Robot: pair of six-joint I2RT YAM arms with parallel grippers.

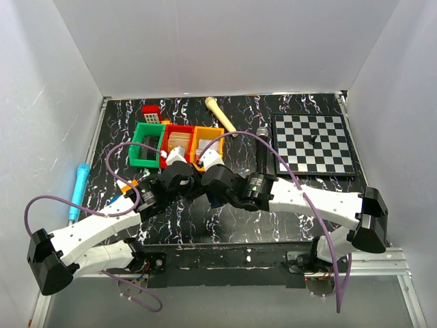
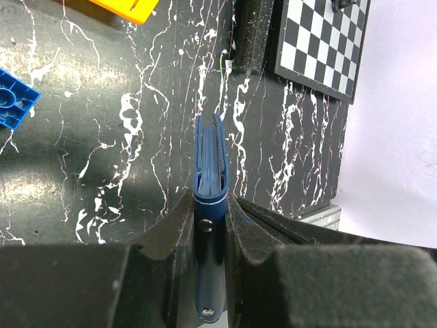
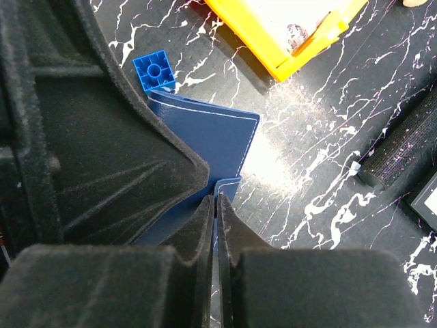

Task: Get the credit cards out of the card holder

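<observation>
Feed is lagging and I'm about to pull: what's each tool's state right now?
Left tool: closed on the card holder, held edge-on.
Right tool: closed, pinching a thin blue flap of the card holder.

Marbled black table (image 1: 184,113) with chessboard (image 1: 314,143)

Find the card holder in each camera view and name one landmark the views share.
Top external: a navy sliver; mostly hidden beneath the wrists where they meet.
Left wrist: card holder at centre, edge-on, clamped by the left gripper.
Right wrist: centre-left, its flat navy face; the right gripper pinches its flap.
Shared landmark: the orange bin.
</observation>
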